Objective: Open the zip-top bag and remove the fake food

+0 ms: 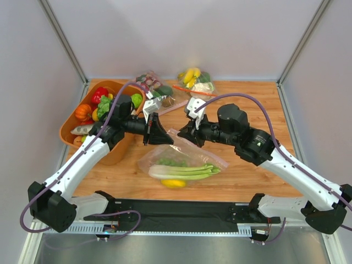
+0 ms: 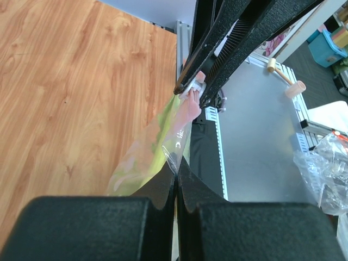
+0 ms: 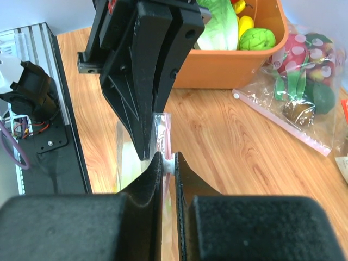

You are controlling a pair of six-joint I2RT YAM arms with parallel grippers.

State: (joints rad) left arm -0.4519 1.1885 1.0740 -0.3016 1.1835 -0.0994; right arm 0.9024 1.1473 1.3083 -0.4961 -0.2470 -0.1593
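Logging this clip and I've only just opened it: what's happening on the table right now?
Both arms are working on the zip-top bag at mid-table. The left gripper and the right gripper are each shut on its pink-striped top edge, close together, holding that edge up. The leafy stalk, lemon and green grapes all lie inside the bag, so nothing is out yet. Whether the zip has parted cannot be told.

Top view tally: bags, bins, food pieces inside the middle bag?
Clear bags: 3 (zip-top bag, bag of dark produce, banana bag)
Orange bin: 1
Food pieces in the zip-top bag: 3 (leafy stalk, lemon, green grapes)
Total: 7
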